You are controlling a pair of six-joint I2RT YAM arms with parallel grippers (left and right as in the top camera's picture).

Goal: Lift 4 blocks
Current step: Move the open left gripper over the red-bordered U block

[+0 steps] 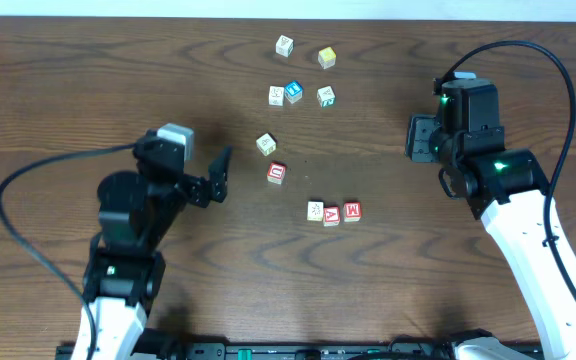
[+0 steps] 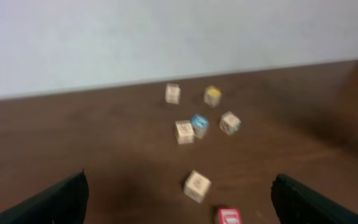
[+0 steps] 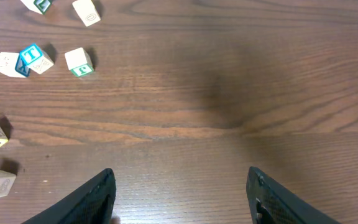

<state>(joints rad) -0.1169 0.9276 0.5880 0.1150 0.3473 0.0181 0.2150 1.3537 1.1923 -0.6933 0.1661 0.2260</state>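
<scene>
- L gripper (image 1: 219, 177): jaws at full spread, nothing between; points R across table (image 1: 88, 90) toward centre.
- lone red block (image 1: 276, 172): lies flat on the wood straight off L gripper's tips, near but apart. Far closer to L arm than R, so L's pick by my read. White letter on it, can't tell which.
- spare cream cube (image 1: 266, 144): just up-table of lone red block, apart from it. Faint mark, unreadable; prob. not one of the four.
- far cluster, well beyond both grippers: blue cube (image 1: 293, 92) reads "T" in R wrist view; green-marked cube (image 1: 326, 96) maybe "J", unsure; yellow cube (image 1: 327, 57) illegible.
- row of three, btwn the arms and robot-side of lone red block: cream block (image 1: 316, 211), red A block (image 1: 332, 214), red M block (image 1: 352, 210). Side by side, seem to touch. Long axis runs L–R across table, so prob. needs a top-down approach w/ jaws closing front-to-back; neighbours leave no room at the sides.
- R gripper (image 1: 415, 139): fingers apart, only bare wood between in its wrist view, holds nothing. Row lies robot-side and L of it, M end nearest; R arm somewhat nearer that end than L.
- no brand or label legible anywhere.
</scene>
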